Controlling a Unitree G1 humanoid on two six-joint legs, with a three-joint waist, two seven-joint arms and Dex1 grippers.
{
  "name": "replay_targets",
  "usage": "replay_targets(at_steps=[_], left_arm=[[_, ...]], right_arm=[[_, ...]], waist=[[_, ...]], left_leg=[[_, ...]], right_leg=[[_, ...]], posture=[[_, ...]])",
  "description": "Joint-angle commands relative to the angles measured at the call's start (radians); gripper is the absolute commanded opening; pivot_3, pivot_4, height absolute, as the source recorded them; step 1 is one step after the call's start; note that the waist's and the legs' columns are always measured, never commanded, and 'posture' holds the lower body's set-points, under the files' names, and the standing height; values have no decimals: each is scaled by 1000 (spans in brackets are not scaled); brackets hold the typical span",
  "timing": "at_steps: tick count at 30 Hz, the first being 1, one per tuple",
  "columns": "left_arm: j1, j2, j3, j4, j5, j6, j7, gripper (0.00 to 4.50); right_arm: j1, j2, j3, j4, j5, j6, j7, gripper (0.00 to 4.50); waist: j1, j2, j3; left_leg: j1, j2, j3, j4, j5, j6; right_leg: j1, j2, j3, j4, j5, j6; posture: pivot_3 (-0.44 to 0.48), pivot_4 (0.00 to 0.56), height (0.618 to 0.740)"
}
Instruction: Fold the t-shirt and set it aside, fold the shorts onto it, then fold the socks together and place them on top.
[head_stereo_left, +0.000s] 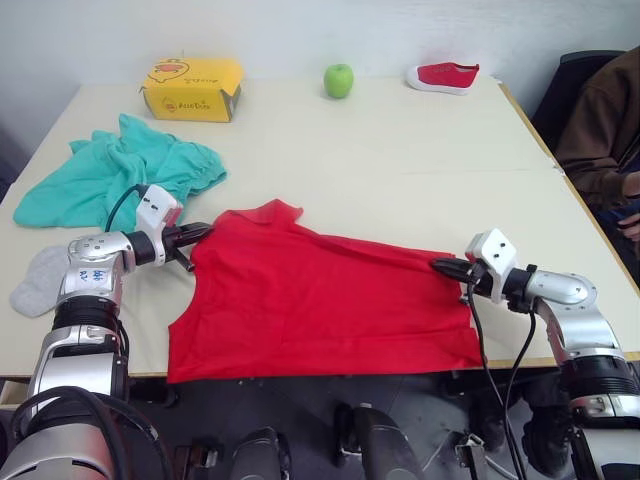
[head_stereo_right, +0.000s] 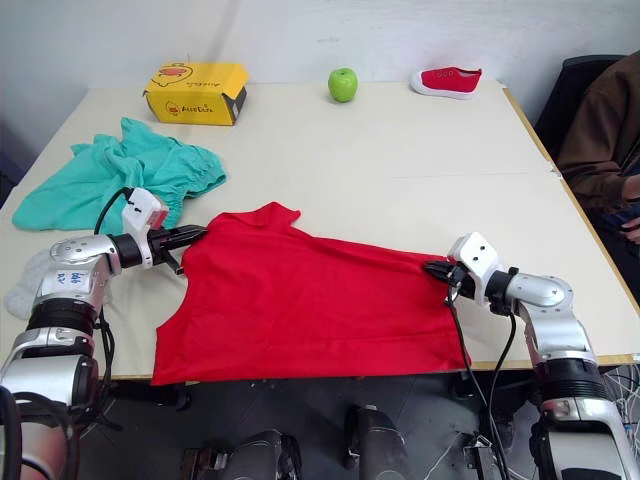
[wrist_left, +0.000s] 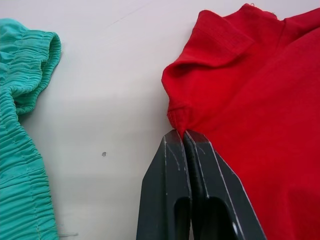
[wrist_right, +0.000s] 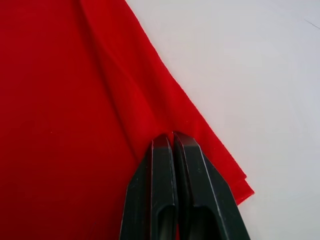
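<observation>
Table (head_stereo_left: 400, 150): t-shirt (head_stereo_left: 320, 300) flat, left tool (head_stereo_left: 203, 231) and right tool (head_stereo_left: 440, 265) both clamped on its edges

Both arms reach forward low over the table, forearms angled inward toward each other. The left gripper (head_stereo_left: 200, 232) points right, its fingers pressed together on the shirt's (head_stereo_left: 320, 305) left edge. The right gripper (head_stereo_left: 443, 267) points left, fingers likewise closed, pinching the shirt's right edge.

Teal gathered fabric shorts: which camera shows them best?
Left eye view: the teal gathered fabric shorts lie whole, crumpled on the table's left. Right eye view matches. Left wrist view catches their elastic edge.
</observation>
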Motion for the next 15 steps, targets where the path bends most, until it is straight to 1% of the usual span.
replay_targets(at_steps=[1,6,11,13,15], left_arm=[[-2,6,38,-10,-38,-27,-3,0],[-5,-1,44,0,-55,22,-13,0],[-33,-14,13,-6,-52,175,-58,0],[-25,-16,27,-42,-69,153,-79,0],[-5,-1,40,-89,-83,149,-102,0]], right_arm=[[-14,-22,-29,-5,24,20,5,16],[-28,-8,-54,-17,62,58,-14,16],[-43,-8,-47,-31,73,71,-15,16],[-34,-15,-40,-43,62,46,-4,16],[5,-40,-11,-62,13,-58,22,16]], waist=[[-1,0,0],[0,0,0],[0,0,0],[0,0,0],[0,0,0]], left_leg=[[0,0,0,0,0,0],[0,0,0,0,0,0],[0,0,0,0,0,0],[0,0,0,0,0,0],[0,0,0,0,0,0]], right_leg=[[0,0,0,0,0,0],[0,0,0,0,0,0],[0,0,0,0,0,0],[0,0,0,0,0,0],[0,0,0,0,0,0]], posture=[[0,150,740],[0,150,740],[0,150,740],[0,150,740],[0,150,740]])
